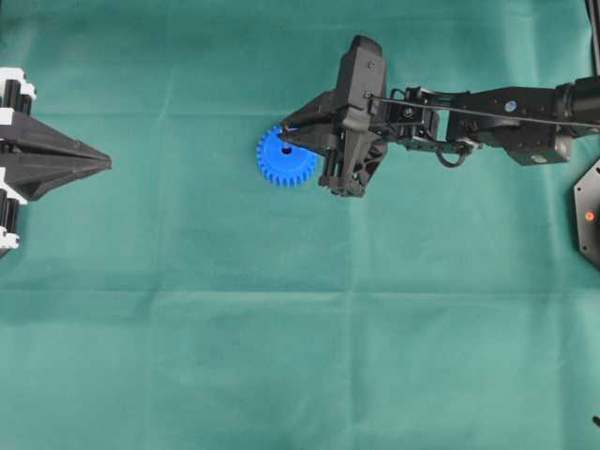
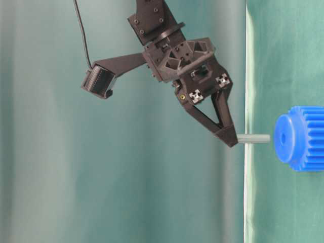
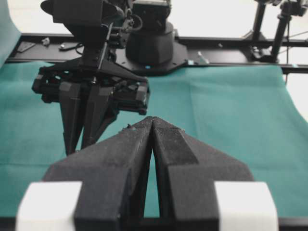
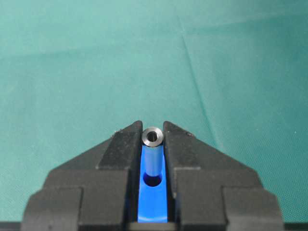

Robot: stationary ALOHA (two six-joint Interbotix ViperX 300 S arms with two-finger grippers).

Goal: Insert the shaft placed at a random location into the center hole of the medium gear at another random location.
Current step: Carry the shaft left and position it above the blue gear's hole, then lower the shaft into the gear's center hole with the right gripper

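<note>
Cloth: plain teal-green fabric table cover (image 1: 281, 356).
Gear: bright blue round toothed plastic gear (image 1: 279, 159), with a darker blue center hole (image 1: 286, 151).
Pin: small silvery-grey metal shaft (image 2: 253, 138).
Grippers: matte black plastic right gripper (image 2: 232, 142); black left gripper (image 3: 152, 126) with white blocks.

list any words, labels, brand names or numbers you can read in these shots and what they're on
None can be read: no text shows on the right gripper, the left gripper, the shaft, the medium gear or the green cloth.
</note>
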